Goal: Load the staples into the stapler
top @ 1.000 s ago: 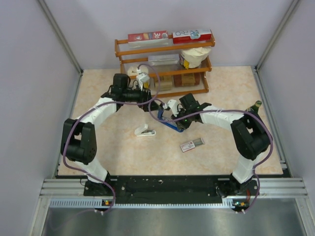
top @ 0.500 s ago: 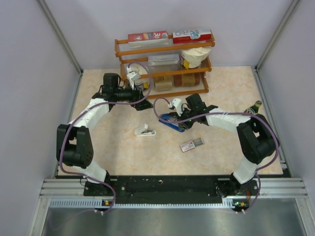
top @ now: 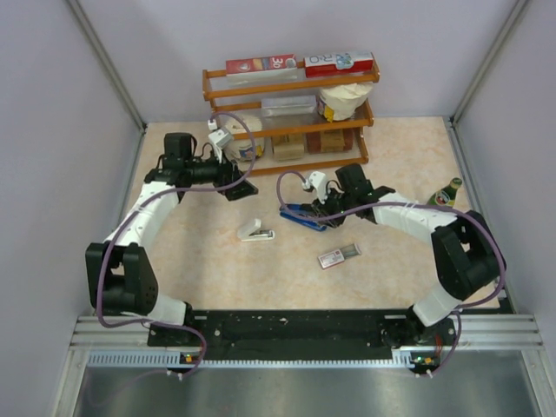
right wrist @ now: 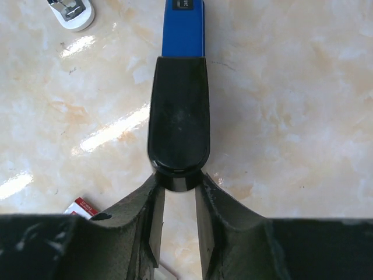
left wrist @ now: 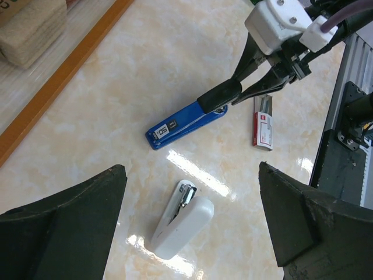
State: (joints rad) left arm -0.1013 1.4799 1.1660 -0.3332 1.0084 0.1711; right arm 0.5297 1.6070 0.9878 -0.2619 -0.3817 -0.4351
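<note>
The blue stapler [top: 300, 216] has its black rear end raised off the table and pinched between my right gripper [top: 324, 214] fingers. The right wrist view shows the same grip [right wrist: 178, 182] on the blue stapler [right wrist: 182, 23]. A white stapler [top: 255, 231] lies to its left, and in the left wrist view [left wrist: 182, 224] it is below my left gripper [left wrist: 189, 219]. My left gripper [top: 236, 186] is wide open, empty and raised. The red-and-white staples box [top: 339, 255] lies nearer the front, partly slid open; it also shows in the left wrist view [left wrist: 263, 126].
A wooden shelf rack [top: 291, 82] with boxes and a bag stands at the back. A green bottle [top: 446, 191] stands at the right. Grey walls close in both sides.
My left gripper has drawn back to the left, away from the blue stapler. My right gripper has risen slightly and the blue stapler's black rear end is now raised off the table.
</note>
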